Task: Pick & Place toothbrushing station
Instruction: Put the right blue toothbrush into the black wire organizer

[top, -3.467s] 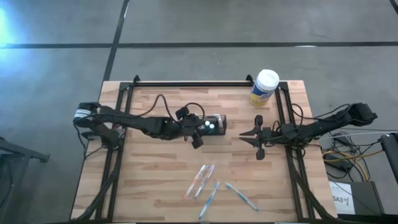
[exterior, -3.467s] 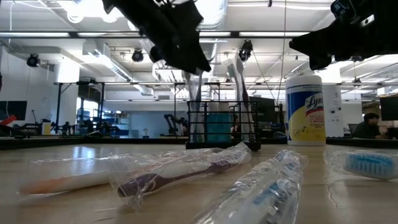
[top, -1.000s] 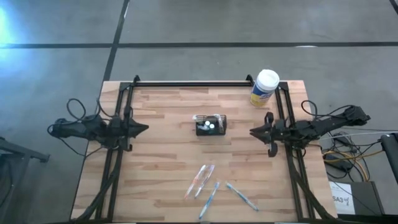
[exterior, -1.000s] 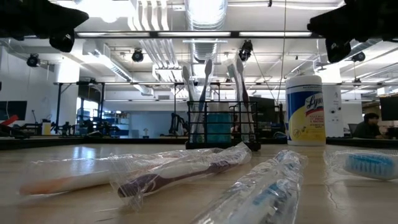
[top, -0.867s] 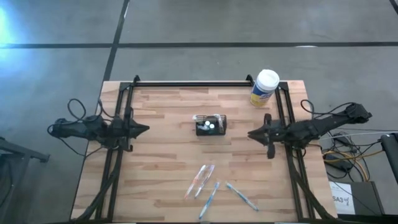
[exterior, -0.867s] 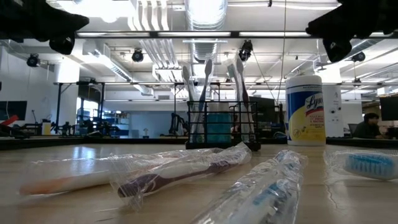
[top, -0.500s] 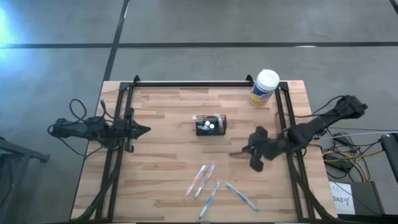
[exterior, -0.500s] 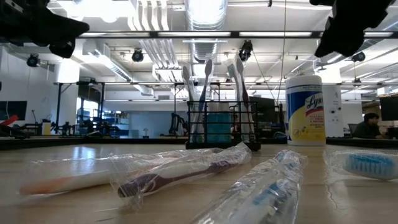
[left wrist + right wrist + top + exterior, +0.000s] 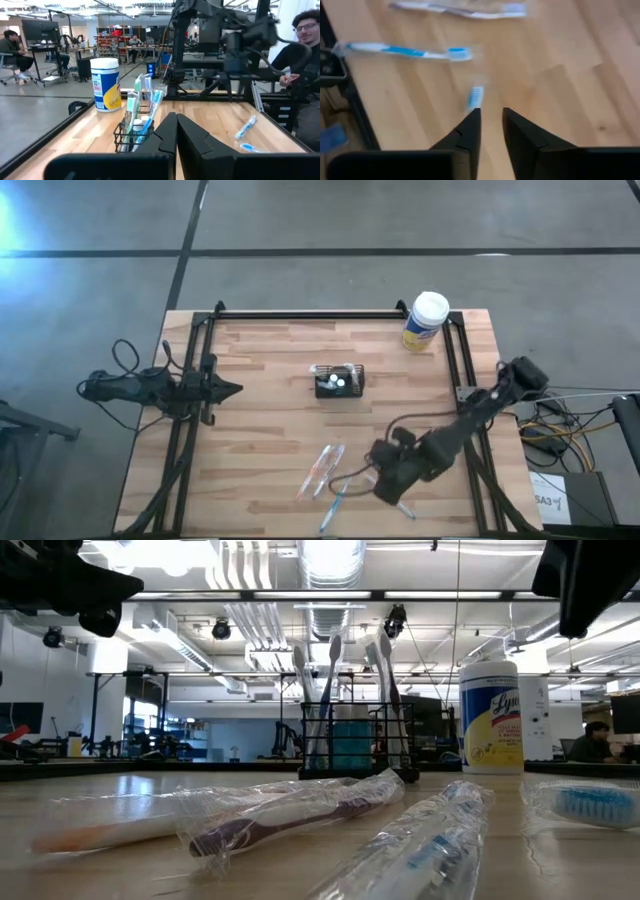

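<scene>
Your right gripper (image 9: pixel 382 465) hangs low over the front of the counter (image 9: pixel 260 440), above the wrapped toothbrushes (image 9: pixel 330 470). Its wrist view shows the two dark fingers (image 9: pixel 467 132) close together with a narrow gap between them, nothing pinched, and a blue brush head (image 9: pixel 475 95) just past their tips. In the high view the arm body covers part of the toothbrush group, so you cannot count them there; the low view catches only a dark piece of the arm at the upper corner.

Your left gripper (image 9: pixel 232 390) waits at the left edge of the counter. Its fingers (image 9: pixel 167 132) are pressed together and hold nothing.

The toothbrushing station (image 9: pixel 338 381), a small black wire-mesh caddy with low walls, stands upright near the middle of the counter, well apart from both grippers. Toothbrushes (image 9: pixel 330 700) stand in it, heads up and far taller than its walls. The loose toothbrushes lie in crinkled clear plastic sleeves.

A round canister (image 9: pixel 426 321) with a white lid stands at the far right corner. The counter is pale wood in butcher-block strips.
</scene>
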